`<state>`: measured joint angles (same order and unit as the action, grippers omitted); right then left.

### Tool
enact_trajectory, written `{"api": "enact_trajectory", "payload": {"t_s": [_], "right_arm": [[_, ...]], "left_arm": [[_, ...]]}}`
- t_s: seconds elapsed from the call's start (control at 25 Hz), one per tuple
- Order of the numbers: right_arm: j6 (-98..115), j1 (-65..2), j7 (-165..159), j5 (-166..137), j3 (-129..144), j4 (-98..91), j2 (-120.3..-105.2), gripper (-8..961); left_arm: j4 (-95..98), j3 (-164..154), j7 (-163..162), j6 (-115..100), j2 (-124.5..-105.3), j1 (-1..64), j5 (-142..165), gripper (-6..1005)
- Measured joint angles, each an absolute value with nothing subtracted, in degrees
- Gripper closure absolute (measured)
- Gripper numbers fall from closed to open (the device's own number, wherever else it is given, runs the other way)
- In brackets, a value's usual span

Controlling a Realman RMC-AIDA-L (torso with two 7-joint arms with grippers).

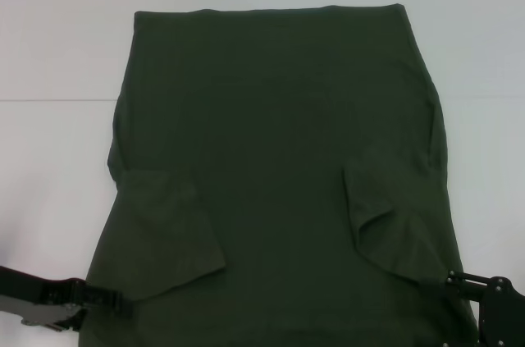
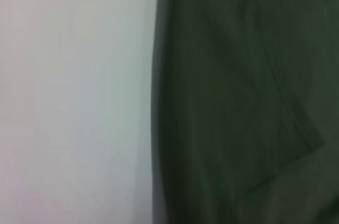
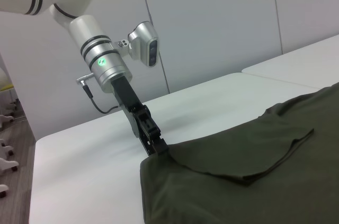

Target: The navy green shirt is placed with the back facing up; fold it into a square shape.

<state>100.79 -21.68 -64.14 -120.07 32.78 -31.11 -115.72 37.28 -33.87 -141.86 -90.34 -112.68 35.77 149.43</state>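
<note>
White table (image 1: 57, 52), pale wall behind; the navy green shirt (image 1: 279, 117) lies flat, sleeves tucked inward. The left gripper (image 1: 115, 302) rests open at its near corner; the right gripper (image 1: 459, 280) is at the opposite one, grip unclear. Next, probably lift both corners evenly toward the far hem

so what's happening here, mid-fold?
Yes. The navy green shirt lies flat on the white table, plain side up, both sleeves already folded inward. The left end effector sits at the shirt's near left edge, the right end effector at its near right edge, the left one down at the cloth, the right one's grip unclear.
</note>
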Motion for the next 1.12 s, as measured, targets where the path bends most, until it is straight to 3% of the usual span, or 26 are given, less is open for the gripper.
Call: {"api": "enact_trajectory", "payload": {"t_s": [0.28, 0.48, 0.8, 1.12], "right_arm": [[100.7, -21.7, -64.3, -119.9, 32.8, -31.1, -115.61, 82], [100.9, -21.7, -64.5, -119.8, 32.6, -31.1, -115.43, 81], [101.3, -21.8, -65.1, -119.8, 32.6, -31.1, -115.31, 82], [101.3, -21.9, -65.1, -119.8, 32.6, -31.1, -115.31, 82]], "left_arm": [[37.7, -35.4, -141.9, -90.1, -112.84, 36.1, 149.4, 165], [42.7, -38.5, -142.0, -89.5, -114.88, 35.5, 149.8, 186], [43.6, -39.0, -142.1, -89.4, -115.29, 35.4, 149.9, 409], [43.7, -39.0, -142.7, -89.4, -115.0, 35.3, 149.9, 789]]}}
